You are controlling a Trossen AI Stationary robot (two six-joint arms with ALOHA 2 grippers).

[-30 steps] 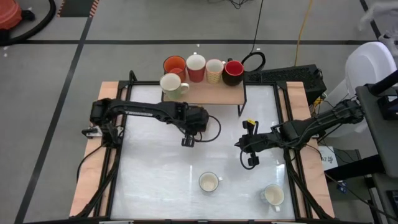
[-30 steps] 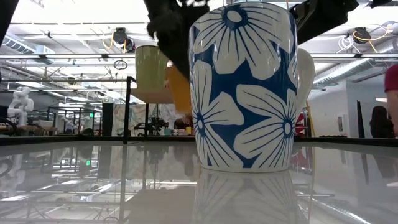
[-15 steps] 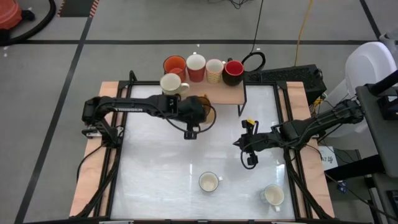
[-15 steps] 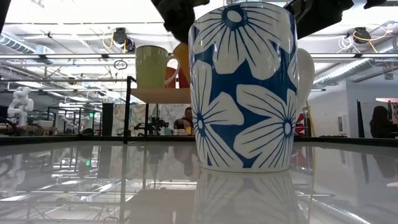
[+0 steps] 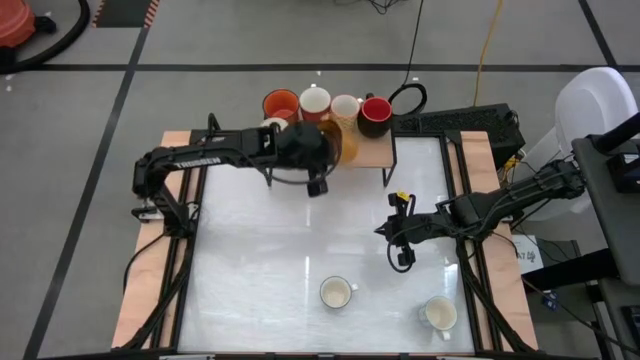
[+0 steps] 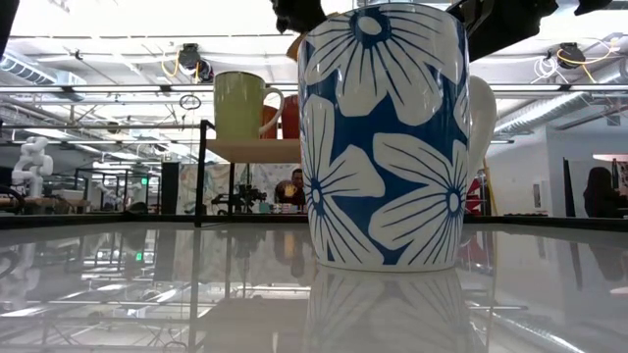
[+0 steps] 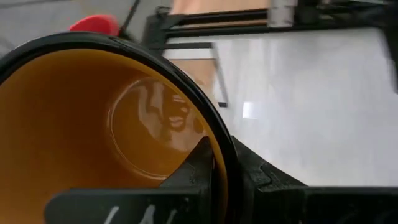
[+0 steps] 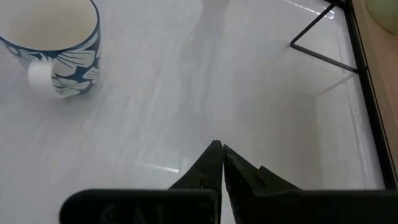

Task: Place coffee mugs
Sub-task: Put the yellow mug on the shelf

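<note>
My left gripper (image 5: 324, 150) is shut on an amber-yellow coffee mug (image 5: 337, 138) and holds it over the wooden shelf (image 5: 365, 152) at the table's far edge. On the shelf stand an orange mug (image 5: 281, 103), a red-and-white mug (image 5: 314, 101), a cream mug (image 5: 345, 108), a black mug with a red inside (image 5: 376, 111) and a pale green mug (image 6: 240, 103). A blue-flowered mug (image 5: 336, 292) and a white mug (image 5: 438, 314) stand on their bases on the table near its front. My right gripper (image 5: 403, 256) hovers shut at the right, holding nothing. My left gripper pinches the amber mug's wall at the rim (image 7: 219, 140), one finger inside (image 7: 198, 163) the mug and one outside (image 7: 252, 177). The fingers come slanting down from the table's left. The mug is lifted clear and tilted, its opening turned toward the gripper.
The shelf stands on thin black legs (image 5: 390, 165) over the table's far part. Black frame rails (image 5: 180, 260) run along both table sides. The glossy white tabletop (image 5: 260, 250) lies bare between the shelf and the two near mugs.
My left gripper has risen and swung toward the table's far edge, tipping up as it went, still shut on the amber mug. The mug has gone from low over the table's middle up to shelf height, beside the mugs there.
</note>
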